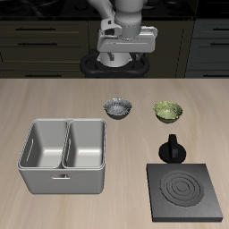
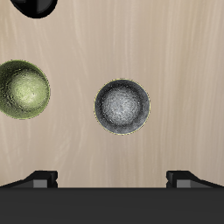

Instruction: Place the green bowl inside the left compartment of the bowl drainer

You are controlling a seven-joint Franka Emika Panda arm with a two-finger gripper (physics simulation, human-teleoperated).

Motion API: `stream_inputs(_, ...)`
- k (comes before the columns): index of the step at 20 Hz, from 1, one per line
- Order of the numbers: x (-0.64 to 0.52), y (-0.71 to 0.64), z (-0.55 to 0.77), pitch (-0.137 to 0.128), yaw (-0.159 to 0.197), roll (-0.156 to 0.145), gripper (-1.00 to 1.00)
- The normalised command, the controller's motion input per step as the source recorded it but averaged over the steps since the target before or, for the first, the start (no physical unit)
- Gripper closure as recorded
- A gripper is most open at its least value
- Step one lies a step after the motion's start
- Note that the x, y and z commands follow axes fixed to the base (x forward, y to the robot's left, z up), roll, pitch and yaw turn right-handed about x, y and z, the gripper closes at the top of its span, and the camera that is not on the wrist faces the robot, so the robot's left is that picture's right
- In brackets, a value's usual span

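The green bowl [image 1: 167,110] stands upright on the wooden table, beside a grey-silver bowl [image 1: 117,108]. The wrist view looks straight down on the green bowl [image 2: 24,88], with its mottled inside, and the grey bowl [image 2: 122,106]. My gripper [image 1: 122,61] hangs high above the table's back, open and holding nothing. Its fingertips [image 2: 39,178] stand wide apart, and the gripper [image 2: 112,178] is closer to the grey bowl than to the green one. The bowl drainer [image 1: 63,179], light grey with two deep square compartments, sits nearer the front edge, and both compartments are empty.
A flat black stove plate [image 1: 186,190] lies at the front edge beside the drainer. The stove's round black knob sits just behind it, between the plate and the green bowl, and its edge shows as a black object [image 2: 39,7] in the wrist view.
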Motion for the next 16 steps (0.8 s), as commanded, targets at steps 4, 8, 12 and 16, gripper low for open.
stream_inputs(4,0.17,0.31,-0.01,0.009,0.018,-0.013,-1.00)
stream_inputs(8,0.22,0.29,0.03,0.011,0.034,-0.049,-1.00)
stream_inputs(12,0.17,0.42,0.02,0.016,0.021,0.004,-1.00)
stream_inputs(16,0.11,0.37,0.06,-0.015,0.031,-0.015,-1.00)
